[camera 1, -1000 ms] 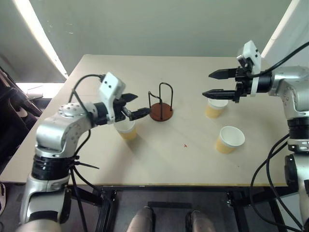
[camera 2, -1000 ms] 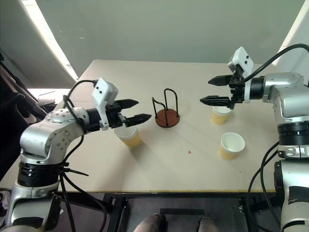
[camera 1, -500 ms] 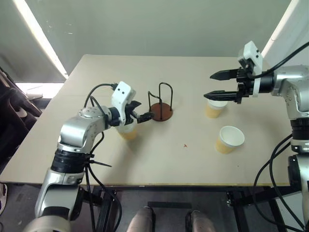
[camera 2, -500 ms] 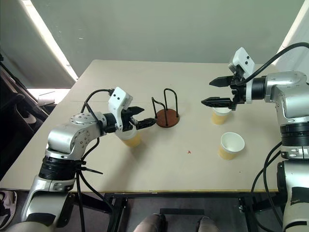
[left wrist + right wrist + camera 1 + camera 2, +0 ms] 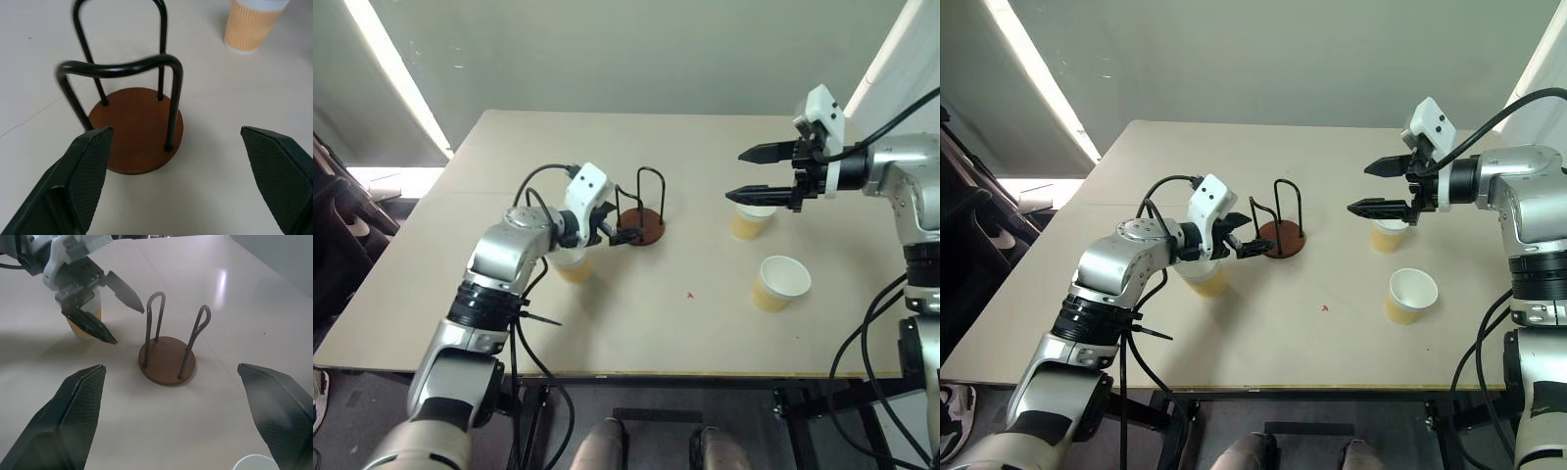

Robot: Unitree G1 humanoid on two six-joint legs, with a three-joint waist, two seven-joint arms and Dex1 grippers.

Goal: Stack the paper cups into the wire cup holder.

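Wire cup holder [image 5: 639, 217] stands upright near the middle of the pale worktop [image 5: 646, 323], reddish-brown disc base flat on the surface, 2 black wire loops rising from it, nothing inside. 3 paper cups, all upright, all apart from the holder. Cup 1 [image 5: 572, 263] sits just left of the holder, partly hidden under the left arm. Cup 2 [image 5: 750, 219] stands well to the holder's right, below the right pincer. Cup 3 [image 5: 778, 282] is nearer the front edge than cup 2, white inside showing. Left pincer [image 5: 1246, 238] is released, fingers spread and holding nothing, tips just beside the holder's left side; from the left wrist view the holder's base lies between and ahead of the 2 fingers, whether a tip touches the wire I cannot tell. Right pincer [image 5: 752, 173] is released too, both black fingers wide apart and empty, pointing left toward the holder, hanging above cup 2 and clear of it. A small red speck [image 5: 689, 293] marks the worktop in front of the holder.
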